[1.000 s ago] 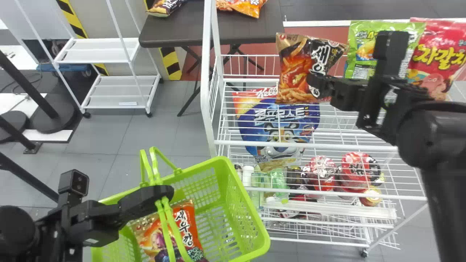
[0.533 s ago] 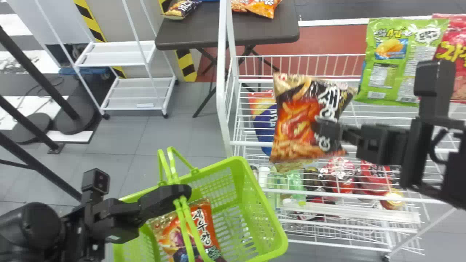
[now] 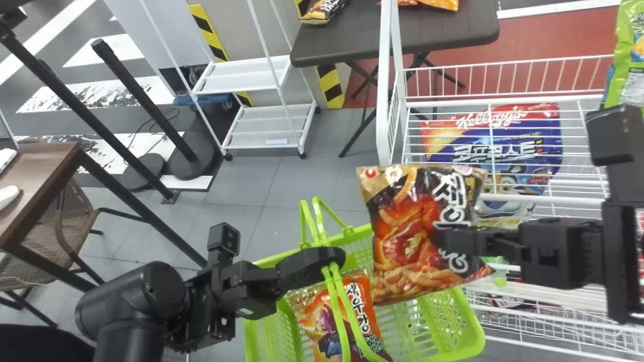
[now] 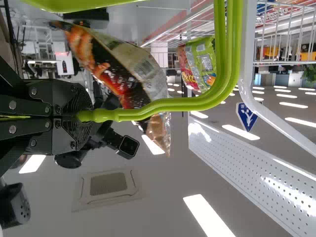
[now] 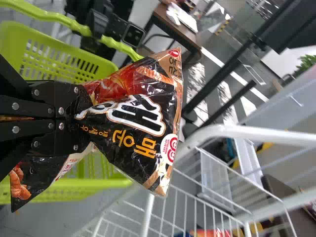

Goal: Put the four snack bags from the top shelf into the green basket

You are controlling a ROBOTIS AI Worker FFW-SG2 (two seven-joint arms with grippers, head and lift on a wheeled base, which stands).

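Swung to green basket's (image 3: 472,322) 1 o'clock: blk/gold snack bag (image 3: 402,246), pinched in R gripper (image 3: 445,241); L gripper (image 3: 329,258) clamping handles (image 4: 173,104), ctr b4 release.

The black left gripper (image 3: 329,257) has its two flat fingers closed on a bent, light-green plastic basket handle (image 4: 236,49). Beside the handle shows a crinkled black, orange and tan foil snack bag (image 4: 138,64). Farther off, a bright green snack bag (image 4: 205,61) and a pinkish-red snack bag (image 4: 186,68) overlap. There is also a white perforated panel (image 4: 237,163), a blue sign with a white arrow (image 4: 245,117) and a pale square ceiling vent (image 4: 108,182).
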